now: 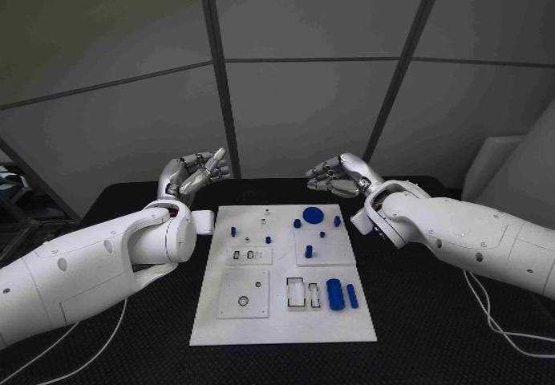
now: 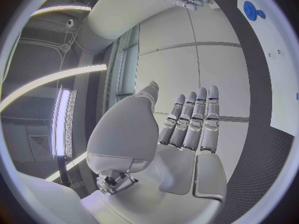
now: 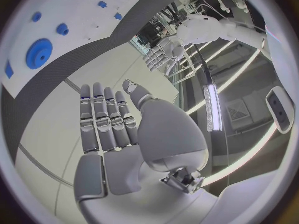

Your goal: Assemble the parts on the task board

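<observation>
No legible writing or markings that I can make out on the task board [image 1: 283, 321] or on either arm. The board is a white rectangular plate lying in the middle of the black table [image 1: 428, 321], long side running away from me, with three raised square sub-plates on it. Blue parts, as far as I can count from the head view: one round disc [image 1: 312, 213] near the board's far edge, one thick cylinder [image 1: 335, 293] and one slimmer bar [image 1: 351, 297] just beside it near the right edge, plus about six small pegs across the far half; exact count uncertain. My left hand [image 1: 194, 175] hangs above the table beyond the board's far left corner, fingers partly curled, holding nothing. My right hand [image 1: 340, 175] hangs beyond the far right corner, likewise empty, fingers extended side by side.
</observation>
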Controlling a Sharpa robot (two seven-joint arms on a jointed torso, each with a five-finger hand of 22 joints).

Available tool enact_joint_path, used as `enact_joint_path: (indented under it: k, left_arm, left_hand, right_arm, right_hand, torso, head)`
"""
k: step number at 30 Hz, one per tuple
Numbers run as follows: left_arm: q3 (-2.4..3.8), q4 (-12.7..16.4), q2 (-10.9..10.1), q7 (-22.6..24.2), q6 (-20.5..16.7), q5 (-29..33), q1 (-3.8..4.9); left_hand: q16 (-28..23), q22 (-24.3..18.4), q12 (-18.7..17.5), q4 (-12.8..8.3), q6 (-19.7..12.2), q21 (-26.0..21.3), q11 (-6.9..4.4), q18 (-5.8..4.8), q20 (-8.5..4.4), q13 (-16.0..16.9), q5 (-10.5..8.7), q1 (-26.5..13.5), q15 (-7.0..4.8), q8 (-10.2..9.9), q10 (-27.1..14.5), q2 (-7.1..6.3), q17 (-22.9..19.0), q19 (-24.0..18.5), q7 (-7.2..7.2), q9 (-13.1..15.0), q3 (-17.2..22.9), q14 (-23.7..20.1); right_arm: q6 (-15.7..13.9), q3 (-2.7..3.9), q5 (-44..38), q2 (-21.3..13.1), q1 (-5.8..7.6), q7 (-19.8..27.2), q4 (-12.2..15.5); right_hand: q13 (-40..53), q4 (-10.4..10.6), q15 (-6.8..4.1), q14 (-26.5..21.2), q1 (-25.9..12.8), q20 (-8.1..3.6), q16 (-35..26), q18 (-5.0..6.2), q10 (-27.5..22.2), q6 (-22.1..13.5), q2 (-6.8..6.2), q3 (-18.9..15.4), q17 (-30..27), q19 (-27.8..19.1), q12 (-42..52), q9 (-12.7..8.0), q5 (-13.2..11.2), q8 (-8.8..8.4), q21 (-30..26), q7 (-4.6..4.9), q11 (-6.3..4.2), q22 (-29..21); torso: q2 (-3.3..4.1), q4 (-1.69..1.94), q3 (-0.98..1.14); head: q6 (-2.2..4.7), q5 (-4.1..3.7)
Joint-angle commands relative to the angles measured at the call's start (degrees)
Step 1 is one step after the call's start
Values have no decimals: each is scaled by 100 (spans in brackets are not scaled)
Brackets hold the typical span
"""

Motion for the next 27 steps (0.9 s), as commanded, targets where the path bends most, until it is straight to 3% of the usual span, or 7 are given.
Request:
enact_joint_path:
  k: [1, 5, 7, 13, 21, 27]
  left_arm:
    - [6, 125, -90, -128, 336, -292, 9]
    - [6, 334, -235, -201, 422, -436, 9]
    - [7, 497, -331, -244, 466, -477, 8]
    - [10, 875, -503, -317, 544, -500, 7]
    - [11, 1114, -535, -346, 589, -385, 6]
    - [12, 1183, -548, -349, 606, -370, 5]
  left_hand:
    - [38, 38, 27, -71, 184, 123, -56, -172, -71, -17, 4, 7, -70, 28, 174, 65, 15, 271, 188, 2, -27, 246]
    - [30, 77, -16, -206, 383, 271, -129, -182, -187, -28, 4, 39, -178, 2, 437, 92, 36, 650, 117, -34, -88, 601]
    - [44, 100, -20, -256, 465, 339, -172, -177, -239, -22, 7, 50, -216, -4, 561, 104, 63, 803, 106, -45, -110, 759]
    - [7, 113, -67, -316, 526, 387, -186, -186, -280, -27, 7, 57, -245, -37, 641, 118, 81, 922, 94, -64, -140, 859]
    - [-19, 116, -95, -332, 531, 398, -187, -189, -287, -31, 7, 51, -246, -57, 646, 119, 83, 951, 90, -73, -154, 868]
    - [-33, 117, -111, -342, 531, 403, -186, -191, -290, -33, 7, 52, -246, -68, 643, 122, 83, 964, 90, -77, -159, 870]
  right_arm:
    - [98, 8, -1429, -15, 86, -448, -25]
    - [329, 8, -2138, 1, 189, -812, -78]
    - [478, 9, -2554, 13, 241, -1025, -80]
    - [864, 10, -3507, 29, 312, -1543, 50]
    - [1212, 10, -4279, 98, 345, -1968, 199]
    - [1371, 10, -4487, 140, 351, -2052, 252]
  right_hand:
    - [11, -177, -198, 716, -24, -200, 5, 65, 572, 524, -227, 390, 68, 448, -132, 5, 31, -92, 405, -110, -135, 163]
    - [14, -179, -340, 1188, -66, -348, 166, 67, 668, 608, -320, 383, 186, 730, -135, 7, -14, -131, 762, -159, -200, 352]
    - [15, -170, -450, 1575, -82, -477, 333, 69, 725, 663, -378, 350, 305, 957, -136, 7, -54, -153, 1079, -194, -260, 528]
    - [20, -114, -623, 2324, -131, -724, 774, 58, 865, 752, -490, 315, 655, 1276, -138, 4, -63, -217, 1788, -284, -365, 945]
    - [17, 37, -634, 2385, -228, -763, 1328, 50, 720, 685, -632, 362, 1124, 1212, -144, -4, -91, -275, 2278, -319, -379, 1269]
    - [23, 175, -634, 2363, -229, -744, 1781, 51, 606, 618, -720, 391, 1491, 1134, -139, -2, -118, -272, 2608, -321, -369, 1488]
  torso:
    - [137, 44, -14]
    - [239, 68, -20]
    - [339, 89, -33]
    - [536, 126, -61]
    - [730, 176, -82]
    - [798, 191, -93]
  head:
    - [-3, -13]
    - [24, -40]
    - [55, -57]
    - [141, -83]
    - [220, -112]
    - [247, -143]
